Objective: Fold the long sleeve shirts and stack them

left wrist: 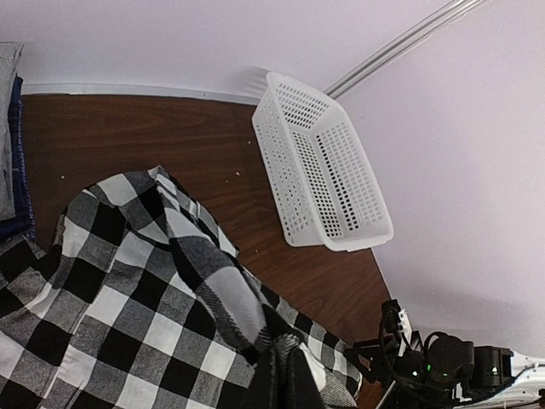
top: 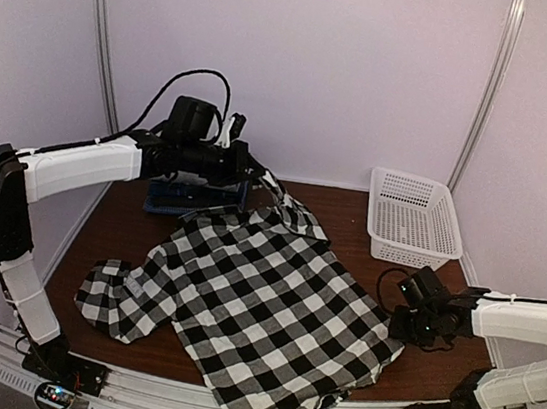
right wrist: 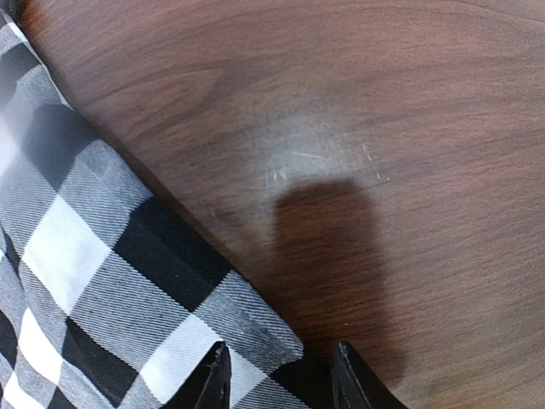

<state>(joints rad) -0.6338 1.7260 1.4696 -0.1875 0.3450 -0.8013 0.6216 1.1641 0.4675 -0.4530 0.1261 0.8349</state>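
Note:
A large black-and-white check long sleeve shirt (top: 260, 304) lies spread across the brown table, one sleeve bunched at the left (top: 110, 294). My left gripper (top: 264, 181) reaches over the back of the table and is shut on the shirt's far edge, lifting a ridge of cloth (left wrist: 213, 281) that runs into the jaws of the left gripper (left wrist: 285, 379). My right gripper (top: 401, 320) sits low at the shirt's right edge. In the right wrist view the right gripper (right wrist: 281, 379) stands open, its fingertips (right wrist: 217, 379) straddling a corner of the check cloth (right wrist: 128, 281).
A white lattice basket (top: 413, 218) stands at the back right, also seen in the left wrist view as the basket (left wrist: 328, 162). Folded dark blue and grey shirts (top: 193, 199) lie at the back under the left arm. Bare wood (right wrist: 358, 128) shows beside the shirt's right edge.

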